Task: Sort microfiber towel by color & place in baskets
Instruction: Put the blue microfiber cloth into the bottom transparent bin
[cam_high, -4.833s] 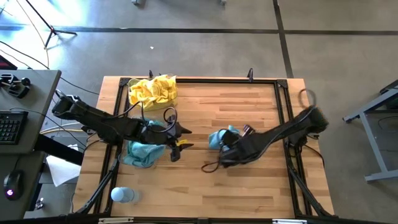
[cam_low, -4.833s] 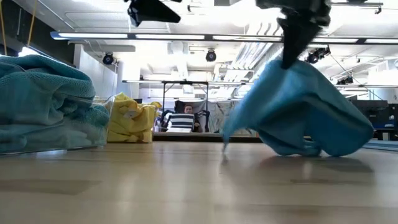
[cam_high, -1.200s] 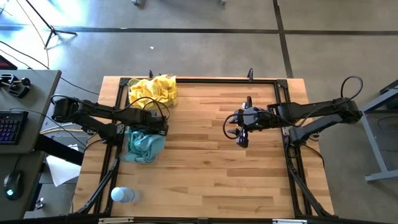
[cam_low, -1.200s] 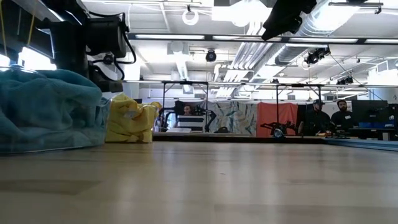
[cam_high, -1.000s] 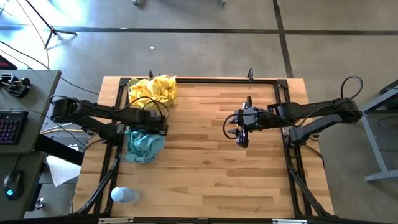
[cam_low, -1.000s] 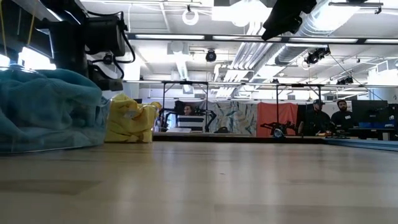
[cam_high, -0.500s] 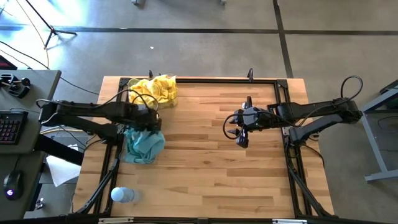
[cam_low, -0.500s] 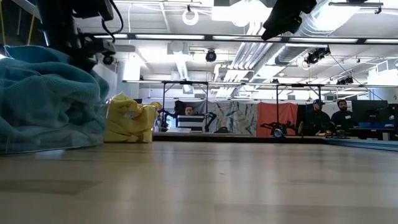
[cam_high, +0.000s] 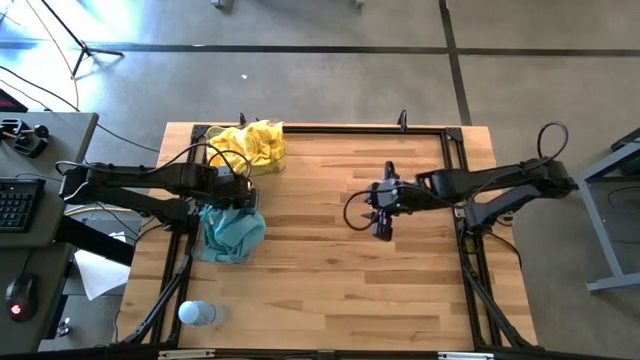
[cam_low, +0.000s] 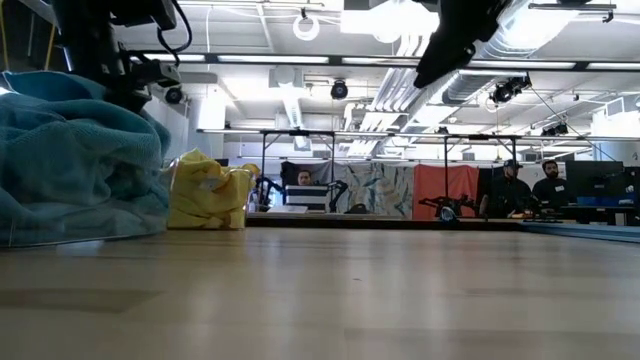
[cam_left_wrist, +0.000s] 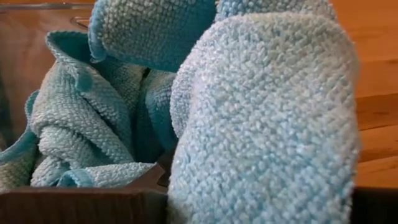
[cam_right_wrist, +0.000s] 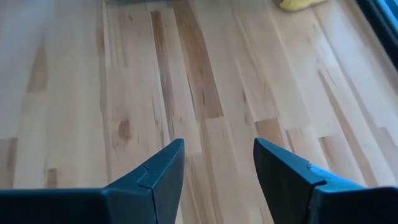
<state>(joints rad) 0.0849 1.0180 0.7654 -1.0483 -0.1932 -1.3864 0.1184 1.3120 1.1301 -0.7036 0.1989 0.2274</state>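
The left gripper (cam_high: 238, 190) sits over the far edge of the teal towels (cam_high: 232, 233) heaped at the table's (cam_high: 330, 290) left side; whether its fingers are apart or together cannot be told, since the arm's own body covers them from above and its wrist view is mostly filled with teal cloth (cam_left_wrist: 249, 124); the clear basket under that heap is almost wholly buried, showing only as a faint pale wall (cam_low: 60, 235) in the low and left wrist views; the yellow towels (cam_high: 247, 145) are piled at the far left corner, their basket showing around them; the right gripper (cam_high: 380, 212) hangs above bare wood near the table's middle, its fingers (cam_right_wrist: 158, 180) spread apart and holding nothing; a small pale bottle (cam_high: 197, 313) lies at the near left edge.
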